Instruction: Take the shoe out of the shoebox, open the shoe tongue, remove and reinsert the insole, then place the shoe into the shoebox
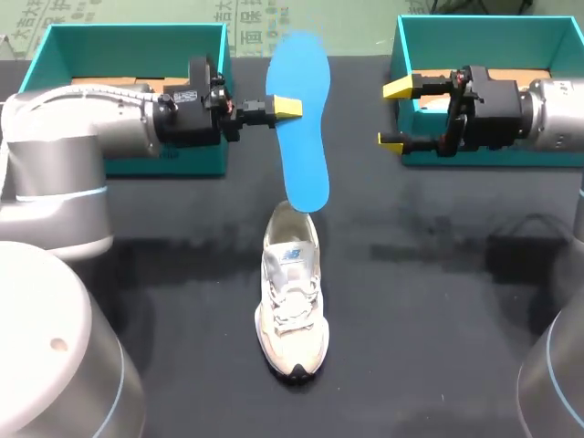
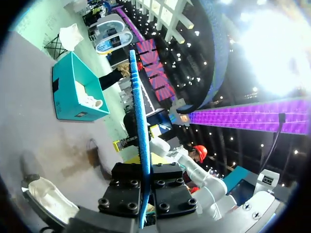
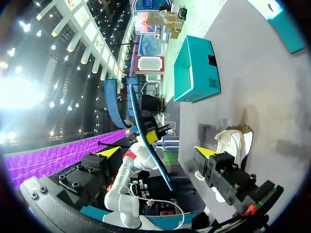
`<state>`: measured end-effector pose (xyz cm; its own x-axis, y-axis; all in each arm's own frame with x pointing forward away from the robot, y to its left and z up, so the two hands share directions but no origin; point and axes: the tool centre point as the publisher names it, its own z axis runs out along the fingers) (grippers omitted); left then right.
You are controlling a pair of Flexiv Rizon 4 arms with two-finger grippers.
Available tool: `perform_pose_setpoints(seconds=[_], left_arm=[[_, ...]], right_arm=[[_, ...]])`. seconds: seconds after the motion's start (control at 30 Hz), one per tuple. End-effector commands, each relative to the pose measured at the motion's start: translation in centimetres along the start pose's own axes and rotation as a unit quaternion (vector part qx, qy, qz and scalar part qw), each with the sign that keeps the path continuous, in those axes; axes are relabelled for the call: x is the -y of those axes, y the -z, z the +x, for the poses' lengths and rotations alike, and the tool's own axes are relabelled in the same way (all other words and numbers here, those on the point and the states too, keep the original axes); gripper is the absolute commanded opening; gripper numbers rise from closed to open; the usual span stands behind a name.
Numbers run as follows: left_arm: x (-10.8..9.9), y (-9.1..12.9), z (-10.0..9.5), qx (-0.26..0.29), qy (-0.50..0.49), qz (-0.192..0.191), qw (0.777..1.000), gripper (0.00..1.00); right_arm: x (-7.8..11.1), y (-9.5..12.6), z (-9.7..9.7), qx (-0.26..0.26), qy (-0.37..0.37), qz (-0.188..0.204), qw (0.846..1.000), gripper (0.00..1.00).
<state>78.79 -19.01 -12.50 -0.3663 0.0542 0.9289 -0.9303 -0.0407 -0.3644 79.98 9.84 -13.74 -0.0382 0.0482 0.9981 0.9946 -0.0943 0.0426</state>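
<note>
Above the black bench (image 1: 438,292), jaws of the left arm (image 1: 109,119) pinched the blue foam insole (image 1: 301,119), tip aimed into the cream lace-up sneaker (image 1: 292,306), likely for reinsertion, while those of the right arm (image 1: 552,109) gaped empty.

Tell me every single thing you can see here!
shoe: 1, white and beige, in the middle of the table, toe toward the robot
insole: 1, blue, held up on edge above the shoe's heel
left box: 1, teal, far left of the table
right box: 1, teal, far right of the table
table: 1, black, under everything
left pincer: 1, black with yellow tips, shut on the insole
right pincer: 1, black with yellow tips, open, in front of the right box
</note>
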Motion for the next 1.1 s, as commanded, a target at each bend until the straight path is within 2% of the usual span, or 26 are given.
perform_pose_setpoints(seconds=[0.03,0.5,0.63,0.87,1.1], left_arm=[[-1.2,0.4,0.2,0.028,0.064,0.007,0.998,0.0],[-2.8,0.4,-2.8,0.047,0.16,0.005,0.986,0.0],[-3.0,0.3,-3.2,0.049,0.169,0.005,0.984,0.0],[-3.3,0.1,-3.5,0.055,0.179,0.016,0.982,0.0],[-3.4,0.3,-3.9,0.06,0.206,0.026,0.976,0.0]], right_arm=[[0.1,0.0,0.0,0.001,0.0,0.0,1.0,1.0],[0.1,0.0,0.0,0.001,0.0,0.0,1.0,1.0],[0.1,0.0,0.0,0.001,0.0,0.0,1.0,1.0],[0.0,-0.1,2.0,0.105,-0.002,0.011,0.994,1.0],[-0.1,-0.6,4.0,0.203,-0.007,0.022,0.979,1.0]])
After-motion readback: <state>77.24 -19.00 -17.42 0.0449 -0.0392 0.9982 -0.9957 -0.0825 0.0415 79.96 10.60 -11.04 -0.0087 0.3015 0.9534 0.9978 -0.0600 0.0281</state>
